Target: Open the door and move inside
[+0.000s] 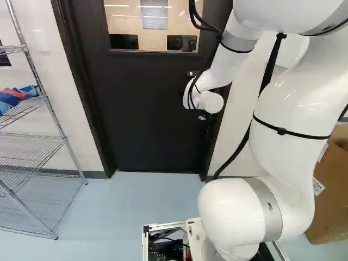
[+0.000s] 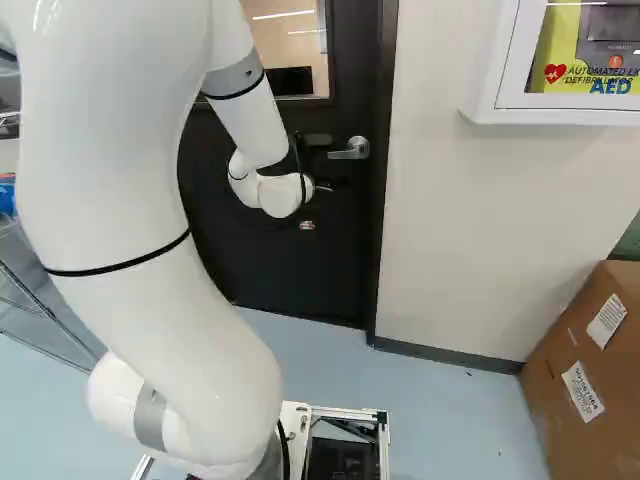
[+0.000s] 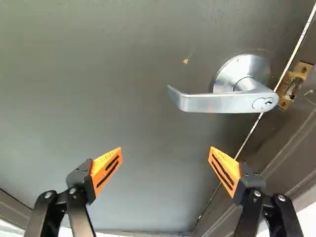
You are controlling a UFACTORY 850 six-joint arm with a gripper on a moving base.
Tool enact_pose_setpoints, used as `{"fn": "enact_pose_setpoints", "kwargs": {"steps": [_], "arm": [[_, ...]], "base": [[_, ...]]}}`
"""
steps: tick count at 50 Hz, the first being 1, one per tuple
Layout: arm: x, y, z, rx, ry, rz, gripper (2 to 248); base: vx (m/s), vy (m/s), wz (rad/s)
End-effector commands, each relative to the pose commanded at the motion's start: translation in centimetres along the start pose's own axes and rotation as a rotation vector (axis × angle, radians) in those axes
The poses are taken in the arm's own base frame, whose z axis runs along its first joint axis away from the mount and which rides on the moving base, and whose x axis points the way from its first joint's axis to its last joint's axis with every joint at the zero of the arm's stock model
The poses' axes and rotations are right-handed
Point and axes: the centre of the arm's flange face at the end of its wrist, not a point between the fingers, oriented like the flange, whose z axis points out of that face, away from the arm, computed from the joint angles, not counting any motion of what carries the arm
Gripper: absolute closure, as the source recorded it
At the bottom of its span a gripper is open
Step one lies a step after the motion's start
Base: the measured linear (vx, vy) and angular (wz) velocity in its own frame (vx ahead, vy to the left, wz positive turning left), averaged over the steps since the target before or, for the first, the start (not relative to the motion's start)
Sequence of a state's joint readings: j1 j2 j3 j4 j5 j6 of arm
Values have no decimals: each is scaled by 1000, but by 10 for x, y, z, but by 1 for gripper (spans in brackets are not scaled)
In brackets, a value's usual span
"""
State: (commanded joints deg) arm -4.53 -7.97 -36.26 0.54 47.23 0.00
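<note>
Right base view: wall cab (image 2: 570, 112) w/ grey unit (image 2: 610, 35) inside, pincer (image 3: 165, 154) apart per wrist cam.

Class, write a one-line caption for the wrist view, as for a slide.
The open hand faces a closed door, its lever just ahead and untouched.

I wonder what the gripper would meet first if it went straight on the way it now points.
Probably the flat face of the door, with the gripper passing close to the lever handle; the depth is hard to judge.
</note>
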Motion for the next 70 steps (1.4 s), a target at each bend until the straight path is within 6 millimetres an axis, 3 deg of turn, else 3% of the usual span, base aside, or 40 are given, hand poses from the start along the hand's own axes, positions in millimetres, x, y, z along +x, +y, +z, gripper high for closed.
{"fn": "enact_pose_setpoints", "kwargs": {"steps": [22, 70], "arm": [[4, 5, 24, -105, 5, 105, 3], [9, -8, 108, -278, -30, 332, 3]], "base": [[0, 0, 0], [0, 0, 0]]}}
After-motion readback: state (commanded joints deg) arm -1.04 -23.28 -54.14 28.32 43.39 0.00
